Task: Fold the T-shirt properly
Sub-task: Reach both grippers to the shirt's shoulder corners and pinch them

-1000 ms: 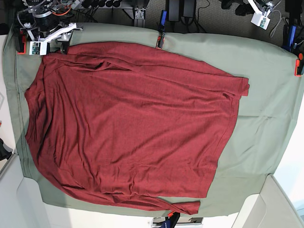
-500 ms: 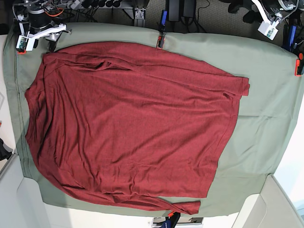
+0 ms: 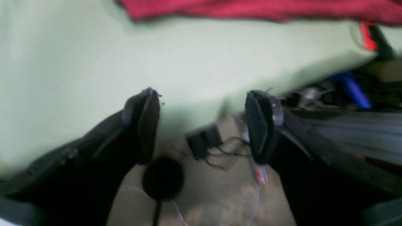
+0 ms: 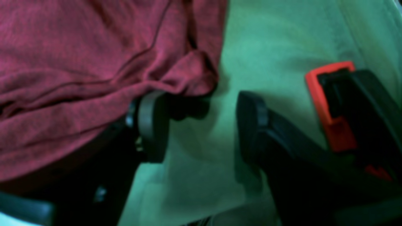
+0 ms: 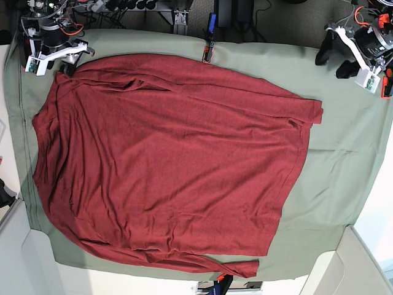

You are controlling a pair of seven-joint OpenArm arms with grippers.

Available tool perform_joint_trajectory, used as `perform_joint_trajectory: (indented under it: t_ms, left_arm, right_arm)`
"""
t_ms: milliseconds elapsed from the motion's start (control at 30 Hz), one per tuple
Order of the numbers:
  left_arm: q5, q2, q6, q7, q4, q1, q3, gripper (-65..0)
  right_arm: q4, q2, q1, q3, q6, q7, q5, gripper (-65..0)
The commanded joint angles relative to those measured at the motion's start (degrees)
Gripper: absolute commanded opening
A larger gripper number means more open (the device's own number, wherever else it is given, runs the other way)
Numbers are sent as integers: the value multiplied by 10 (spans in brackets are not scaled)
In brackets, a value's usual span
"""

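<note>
The dark red T-shirt (image 5: 172,160) lies spread flat on the sage-green table cloth (image 5: 338,153), long sleeves folded along its top and bottom edges. My right gripper (image 5: 70,63) is open at the shirt's top-left corner. In the right wrist view the right gripper (image 4: 201,125) has one finger (image 4: 152,125) against the bunched shirt edge (image 4: 188,78) and the other on bare cloth. My left gripper (image 5: 333,61) is open and empty at the cloth's far right corner, apart from the shirt. In the blurred left wrist view the left gripper (image 3: 202,125) hangs over the table edge, the shirt (image 3: 251,9) a strip at the top.
Clamps pin the cloth: an orange one (image 4: 329,110) beside my right gripper, one at the top middle (image 5: 207,49), one at the right edge (image 5: 385,83), one at the bottom (image 5: 220,284). Cables and floor (image 3: 220,188) lie past the edge. White bins (image 5: 350,264) sit at the bottom corners.
My left arm has come down from the top right corner onto the cloth's edge. My right arm pulled back toward the corner, then returned to the shirt's top-left corner. The shirt has not moved.
</note>
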Motion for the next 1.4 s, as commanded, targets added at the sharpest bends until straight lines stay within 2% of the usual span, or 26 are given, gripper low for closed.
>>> perform_joint_trajectory:
  t_ms: [0, 200, 433, 667, 967, 1000, 1033, 1067, 1133, 1167, 1200, 1267, 1367]
  left_arm:
    - [-6, -16, -5, -17, -4, -10, -4, -197]
    - [-12, -45, -5, -33, -96, -96, 18, -197]
    - [-8, -52, -5, -33, -207, -201, 96, -197]
    - [22, -43, 3, -43, -277, -275, 153, -197]
    - [40, -11, -2, -42, -294, -279, 170, -200]
    - [44, -8, -5, -40, -294, -278, 170, -212]
    - [51, -7, -5, -40, -293, -276, 170, -252]
    - [59, -6, -5, -40, -290, -273, 170, -326]
    - [76, -6, -5, -40, -278, -265, 170, -527]
    - [81, -6, -5, -40, -268, -259, 170, -595]
    - [84, -6, -5, -38, -256, -254, 170, -626]
    - [92, -6, -5, -24, -224, -242, 169, -631]
    - [112, -6, -5, -12, -165, -216, 149, -631]
  right_arm:
    - [7, 3, -2, 2, 1, 9, 0, -307]
    - [7, 3, -2, 2, 1, 5, -3, -307]
    - [7, 3, -2, 2, 1, -6, -3, -307]
    - [7, 3, -5, 2, 1, -6, -3, -307]
    - [7, 3, -5, 2, 1, -13, -7, -307]
    - [7, 3, -5, 2, 1, -13, -7, -308]
    - [7, 3, -5, 2, 1, -14, -7, -316]
    - [7, 3, -5, 2, 1, -15, -7, -346]
    - [7, 3, -5, 2, 3, -18, -14, -446]
    - [8, 3, -5, 2, 18, -20, -24, -508]
    - [8, 3, -5, 2, 39, -21, -35, -563]
    - [8, 3, -5, 2, 68, -28, -43, -650]
    - [10, 3, -5, 4, 73, -52, -45, -650]
